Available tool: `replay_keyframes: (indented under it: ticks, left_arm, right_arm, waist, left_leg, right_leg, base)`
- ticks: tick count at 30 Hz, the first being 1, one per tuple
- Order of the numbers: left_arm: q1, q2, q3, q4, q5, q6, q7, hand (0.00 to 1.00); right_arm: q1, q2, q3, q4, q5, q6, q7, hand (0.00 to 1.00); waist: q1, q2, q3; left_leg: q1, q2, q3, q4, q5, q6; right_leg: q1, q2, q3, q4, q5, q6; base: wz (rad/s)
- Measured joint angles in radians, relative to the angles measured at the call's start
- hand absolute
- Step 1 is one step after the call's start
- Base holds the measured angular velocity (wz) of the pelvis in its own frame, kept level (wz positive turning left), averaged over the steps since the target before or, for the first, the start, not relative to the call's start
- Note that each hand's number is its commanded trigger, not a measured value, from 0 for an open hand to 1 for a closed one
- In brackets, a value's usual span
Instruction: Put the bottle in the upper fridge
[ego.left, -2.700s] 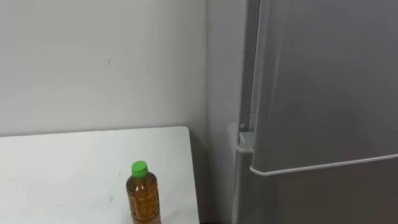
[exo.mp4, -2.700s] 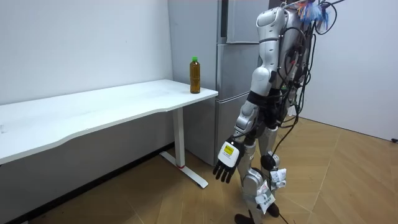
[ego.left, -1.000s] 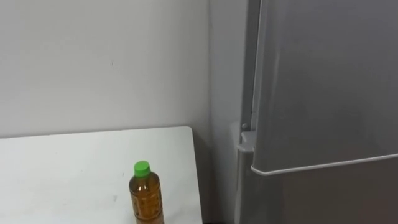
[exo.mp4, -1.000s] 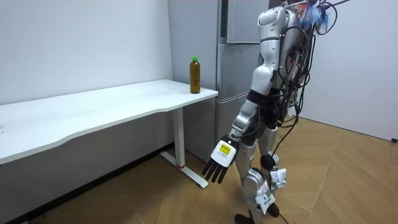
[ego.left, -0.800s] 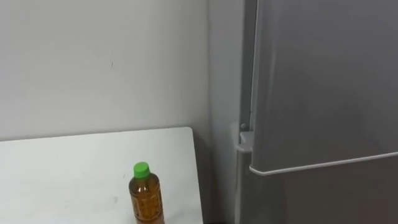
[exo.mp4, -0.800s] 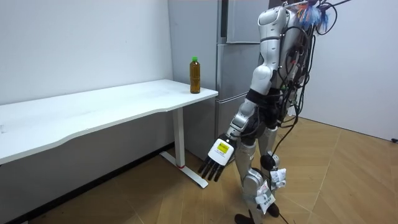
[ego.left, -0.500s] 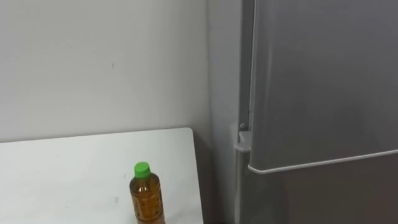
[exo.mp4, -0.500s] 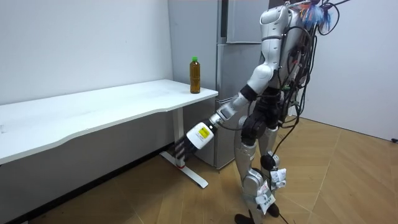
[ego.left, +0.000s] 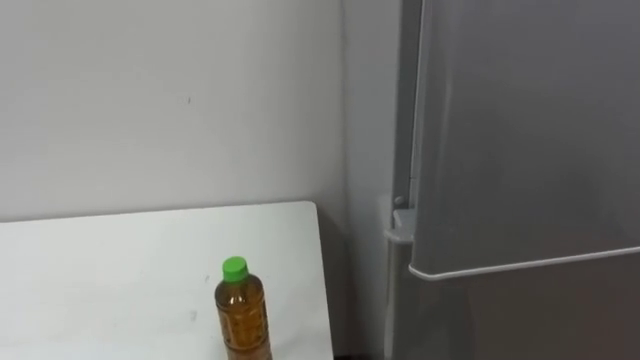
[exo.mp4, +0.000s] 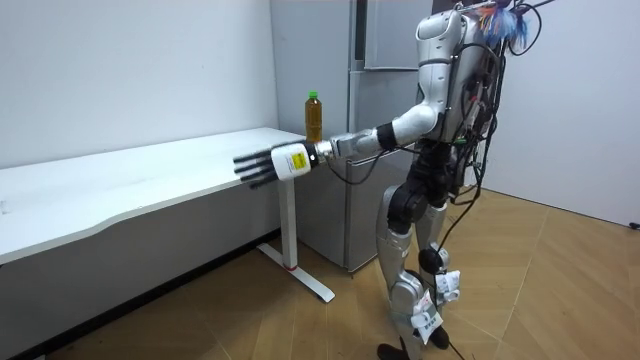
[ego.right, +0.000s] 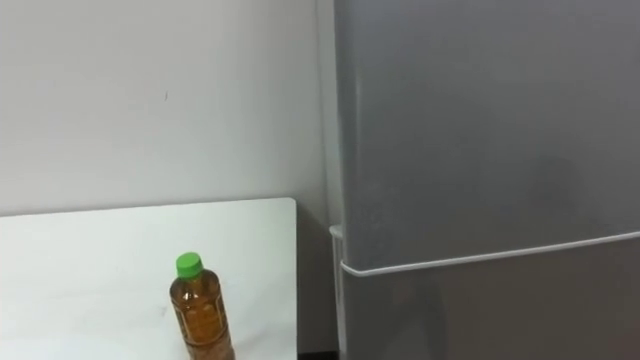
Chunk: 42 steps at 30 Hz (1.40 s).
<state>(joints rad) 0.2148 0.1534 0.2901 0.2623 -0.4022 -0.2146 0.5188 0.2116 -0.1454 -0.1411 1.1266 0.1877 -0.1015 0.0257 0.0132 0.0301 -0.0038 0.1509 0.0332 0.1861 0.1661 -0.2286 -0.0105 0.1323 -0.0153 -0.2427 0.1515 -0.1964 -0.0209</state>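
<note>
A clear bottle (ego.left: 242, 318) of amber drink with a green cap stands upright near the right end of the white table (ego.left: 110, 265), also seen as the bottle (exo.mp4: 314, 118) in the room view. The grey fridge (ego.left: 530, 130) stands just right of the table, its upper door shut. I stand facing the table corner and the fridge. My left hand (exo.mp4: 262, 166) is stretched out level at table height, fingers straight and open, holding nothing. It is nearer the camera than the bottle and apart from it.
A seam (ego.left: 520, 264) divides the fridge's upper door from the lower one. A white wall (ego.left: 160, 100) runs behind the table. The long table (exo.mp4: 130, 180) reaches far to the room view's left, over a wooden floor (exo.mp4: 300, 320).
My left arm has swung up from beside my thigh to a level reach toward the room view's left. The bottle has stayed put; the eye view shifted slightly.
</note>
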Motion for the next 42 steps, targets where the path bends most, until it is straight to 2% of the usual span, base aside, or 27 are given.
replay_keyframes:
  ticks: [4, 6, 7, 8, 10, 13, 17, 22, 27, 31, 34, 38, 42]
  left_arm:
    - [0.001, 0.0, 0.005, -0.09, 0.001, -0.007, 0.023, 0.0]
    - [0.001, 0.0, 0.005, -0.124, 0.001, -0.007, 0.024, 0.0]
    - [0.001, 0.0, 0.005, -0.138, 0.001, -0.007, 0.024, 0.0]
    - [0.004, 0.0, 0.007, -0.177, 0.001, -0.007, 0.025, 0.0]
    - [0.003, 0.0, 0.021, -0.276, 0.001, -0.007, 0.02, 0.0]
    - [-0.001, 0.0, 0.037, -0.369, 0.002, -0.007, 0.002, 0.0]
    - [-0.004, 0.0, 0.051, -0.395, 0.004, -0.005, -0.043, 0.0]
    - [-0.005, -0.014, 0.051, -0.504, 0.004, 0.013, -0.087, 0.0]
    - [-0.062, -0.014, 0.051, -0.534, 0.004, 0.027, -0.13, 0.0]
    - [-0.071, -0.016, 0.035, -0.594, 0.0, 0.037, -0.161, 0.0]
    - [-0.105, -0.026, -0.017, -0.619, -0.001, 0.064, -0.245, 0.0]
    - [-0.119, -0.027, -0.057, -0.629, -0.003, 0.092, -0.338, 0.0]
    - [-0.148, -0.026, -0.069, -0.684, -0.019, 0.124, -0.42, 0.0]
  right_arm:
    - [0.008, 0.007, 0.001, -0.003, 0.005, -0.008, -0.004, 0.0]
    - [0.012, 0.014, 0.001, -0.003, 0.005, -0.008, -0.014, 0.0]
    - [0.013, 0.016, 0.001, -0.004, 0.005, -0.008, -0.017, 0.0]
    - [0.015, 0.023, 0.001, -0.003, 0.005, -0.008, -0.019, 0.0]
    - [0.017, 0.029, 0.0, -0.001, 0.005, -0.007, -0.024, 0.0]
    - [0.016, 0.03, -0.001, -0.003, -0.003, -0.007, -0.025, 0.0]
    - [0.011, 0.031, -0.001, -0.003, 0.001, -0.007, -0.023, 0.0]
    - [0.014, 0.037, -0.001, -0.003, 0.003, -0.006, -0.015, 0.0]
    - [0.009, 0.036, 0.0, -0.003, 0.003, -0.006, -0.008, 0.0]
    - [-0.002, 0.037, 0.001, 0.002, 0.008, -0.006, 0.001, 0.0]
    - [-0.018, 0.039, 0.003, 0.004, 0.007, 0.008, 0.001, 0.0]
    - [-0.032, 0.04, 0.003, 0.009, 0.006, 0.016, 0.007, 0.0]
    - [-0.034, 0.04, 0.002, 0.009, -0.002, 0.016, 0.022, 0.0]
  waist:
    - [0.004, 0.004, 0.0033]
    - [0.012, 0.006, 0.0036]
    - [0.013, 0.001, 0.0012]
    - [0.012, 0.007, 0.0046]
    - [0.006, 0.003, 0.0041]
    - [0.001, 0.007, 0.0064]
    - [-0.008, 0.01, 0.0085]
    - [-0.011, 0.006, 0.004]
    - [-0.016, 0.006, 0.0043]
    - [-0.036, 0.003, 0.0065]
    - [-0.043, -0.008, 0.0146]
    - [-0.059, -0.007, 0.0131]
    - [-0.079, -0.006, 0.0117]
  left_leg:
    - [0.001, 0.0, 0.001, 0.0, 0.0, 0.0]
    - [0.001, 0.0, 0.002, 0.0, 0.0, 0.0]
    - [0.001, 0.0, 0.001, 0.0, 0.0, 0.0]
    - [0.001, 0.0, -0.001, 0.0, 0.0, 0.0]
    - [0.003, -0.002, -0.01, 0.0, 0.0, 0.0]
    - [0.01, -0.003, -0.009, 0.0, 0.0, 0.0]
    - [0.009, -0.003, -0.009, 0.0, 0.0, 0.0]
    - [-0.004, -0.001, -0.011, 0.004, 0.0, 0.0]
    - [0.0, -0.003, -0.021, 0.004, 0.0, 0.0]
    - [0.001, -0.004, -0.026, 0.003, 0.0, 0.0]
    - [-0.001, -0.004, -0.025, 0.003, 0.0, 0.0]
    - [-0.006, -0.004, -0.024, 0.003, 0.0, 0.0]
    - [-0.018, -0.004, -0.026, 0.004, 0.0, 0.0]
  right_leg:
    - [-0.002, 0.001, 0.007, -0.001, 0.0, 0.0]
    - [-0.002, 0.001, 0.009, 0.0, 0.0, 0.0]
    - [-0.002, 0.0, 0.009, 0.0, 0.0, 0.0]
    - [-0.001, 0.0, 0.007, 0.0, 0.0, 0.0]
    - [0.006, -0.001, -0.005, 0.0, 0.0, 0.0]
    - [0.012, -0.002, -0.004, -0.001, 0.0, 0.001]
    - [0.012, -0.002, -0.003, -0.001, -0.001, 0.001]
    - [0.005, -0.001, -0.005, 0.0, -0.001, 0.001]
    - [0.009, -0.001, -0.007, 0.0, -0.001, 0.001]
    - [0.011, -0.001, -0.011, -0.001, -0.001, 0.001]
    - [0.008, -0.002, -0.009, -0.001, -0.001, 0.001]
    - [0.004, -0.002, -0.009, -0.002, -0.001, 0.002]
    - [-0.005, -0.001, -0.008, 0.0, -0.001, 0.001]
  base:
    - [-0.05]
    - [-0.02]
    - [0.0]
    - [0.06]
    - [0.13]
    - [0.02]
    - [0.0]
    - [0.0]
    - [0.02]
    - [0.02]
    - [0.0]
    - [0.0]
    - [0.0]
